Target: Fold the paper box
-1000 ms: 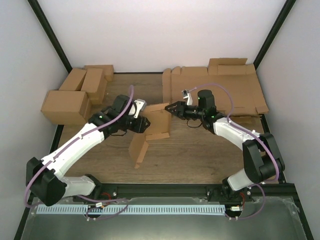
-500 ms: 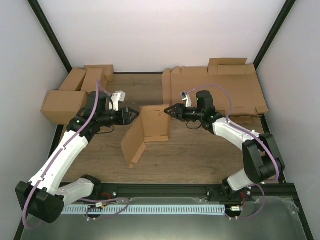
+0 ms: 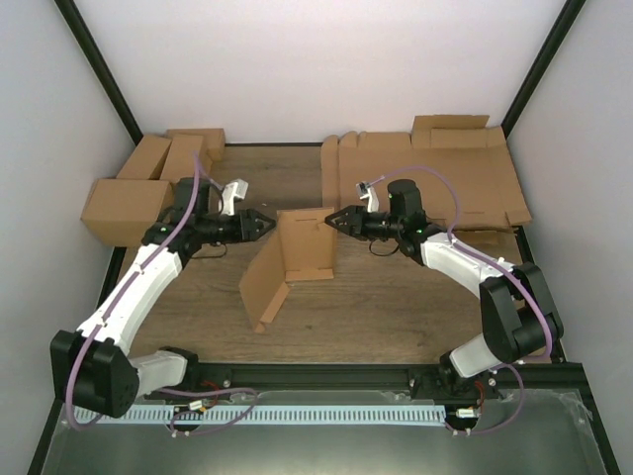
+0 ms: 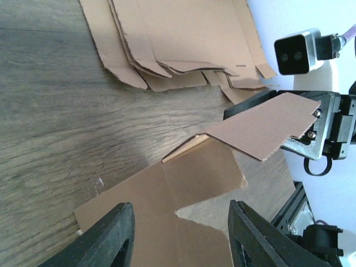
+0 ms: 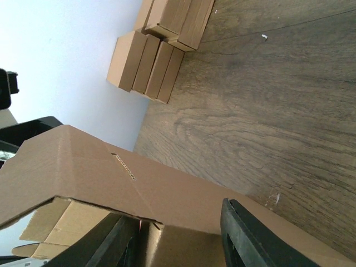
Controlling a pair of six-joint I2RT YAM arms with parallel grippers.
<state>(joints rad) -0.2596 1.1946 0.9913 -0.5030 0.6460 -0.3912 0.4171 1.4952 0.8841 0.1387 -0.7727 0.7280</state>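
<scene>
The paper box (image 3: pixel 302 252) is a half-folded brown sheet: one panel stands upright mid-table and a flap (image 3: pixel 262 292) slopes down toward the near left. My right gripper (image 3: pixel 330 220) is part open around the upright panel's top right corner. In the right wrist view the panel (image 5: pixel 139 183) passes between the fingers (image 5: pixel 247 239). My left gripper (image 3: pixel 264 223) hovers open just left of the panel's top edge, touching nothing. From the left wrist view its open fingers (image 4: pixel 111 239) frame the flat part of the box (image 4: pixel 167 194), with the right gripper (image 4: pixel 320 130) part open around the raised panel.
A pile of flat brown sheets (image 3: pixel 445 173) lies at the back right, also seen in the left wrist view (image 4: pixel 178 33). Several finished boxes (image 3: pixel 148 188) stand at the back left and show in the right wrist view (image 5: pixel 156 50). Black frame rails edge the table.
My left gripper has come off the box and drawn back to the upper left. The box has opened out, its panel now standing wider. The right gripper kept its place.
</scene>
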